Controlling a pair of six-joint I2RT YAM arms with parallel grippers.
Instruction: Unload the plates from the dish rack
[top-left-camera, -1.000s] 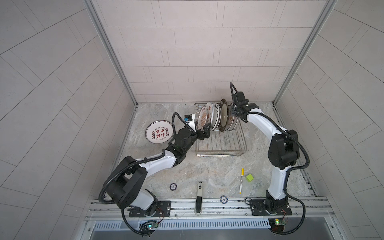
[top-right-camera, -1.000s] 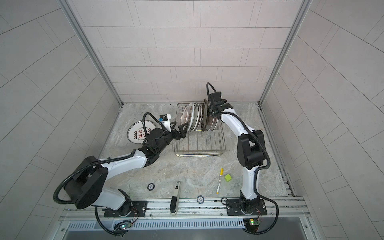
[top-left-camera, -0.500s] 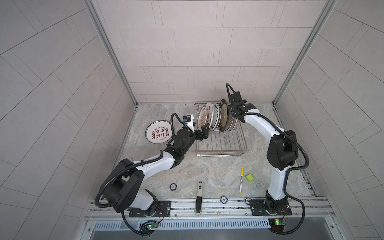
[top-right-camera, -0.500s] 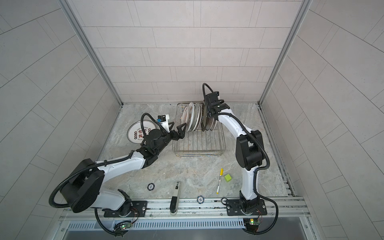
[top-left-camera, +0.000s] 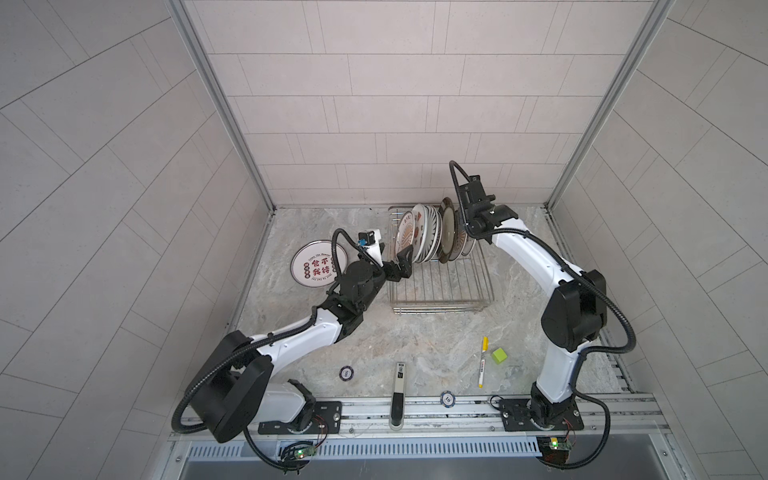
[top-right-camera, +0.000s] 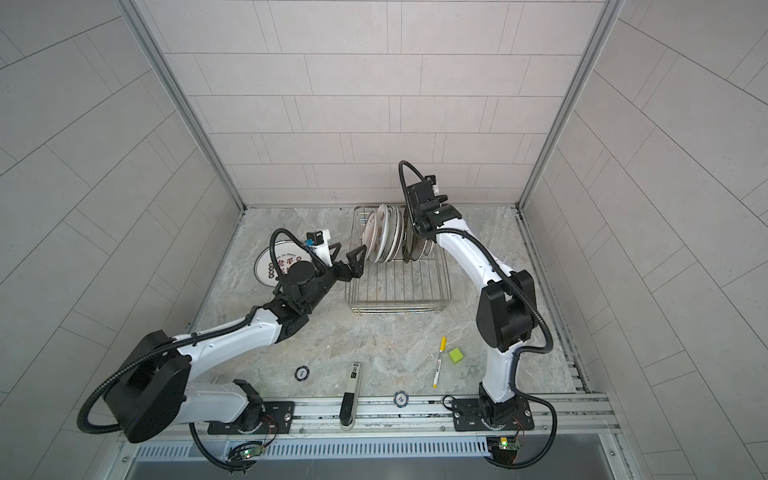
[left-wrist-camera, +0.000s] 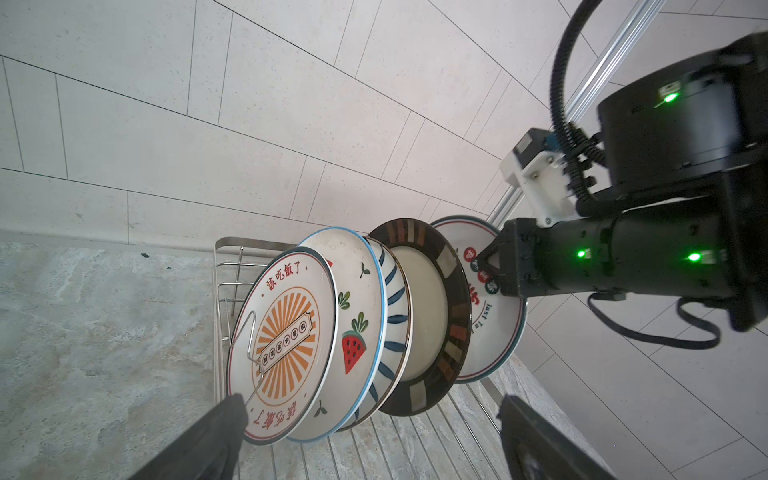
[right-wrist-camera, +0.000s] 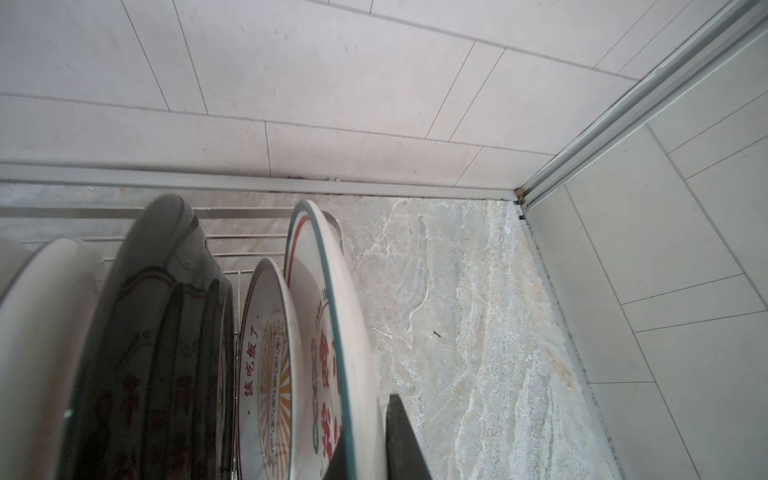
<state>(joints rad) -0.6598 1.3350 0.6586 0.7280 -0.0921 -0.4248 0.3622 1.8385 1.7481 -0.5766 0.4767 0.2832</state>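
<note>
Our right fingers (right-wrist-camera: 400, 440) grip the rim of the end plate (right-wrist-camera: 322, 299) in the rack (top-left-camera: 440, 287), our left fingers (left-wrist-camera: 208, 436) stand open by the front plate (left-wrist-camera: 286, 340); next we should lift straight up.

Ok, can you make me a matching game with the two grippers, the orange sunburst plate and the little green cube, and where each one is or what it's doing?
Things:
1. left gripper
2. right gripper
3. sunburst plate
4. green cube

Places or states:
A. on the table beside the yellow pen
B. standing in the dish rack
C. wide open, holding nothing
D. shut on the teal-rimmed plate

Pairs: 1-C, 2-D, 3-B, 4-A
</note>
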